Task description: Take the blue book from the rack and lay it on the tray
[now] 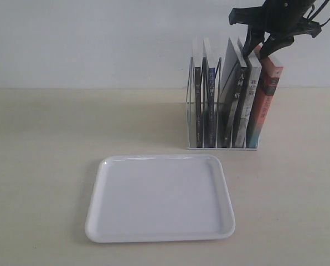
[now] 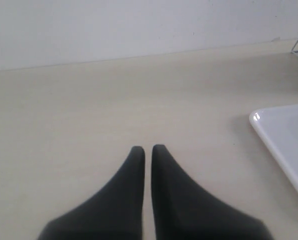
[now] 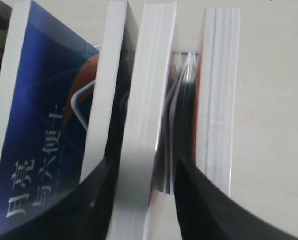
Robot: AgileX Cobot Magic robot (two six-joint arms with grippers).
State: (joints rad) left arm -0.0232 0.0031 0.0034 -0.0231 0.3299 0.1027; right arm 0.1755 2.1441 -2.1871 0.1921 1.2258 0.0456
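Right hand (image 1: 254, 54) open, astride the white-spined book (image 1: 254, 94) at upper right, not the blue book (image 1: 210, 97). Shift frame-left before clamping.

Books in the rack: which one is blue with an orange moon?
The blue book, second from the left in the exterior view. Only its cover is blue with orange; the others look black, white or red.

Light bright, even, diffuse. Faint soft shadow beside tray (image 2: 288, 137) on desk (image 2: 89, 120); glint on its corner. Close-up blur on left gripper (image 2: 148, 150).
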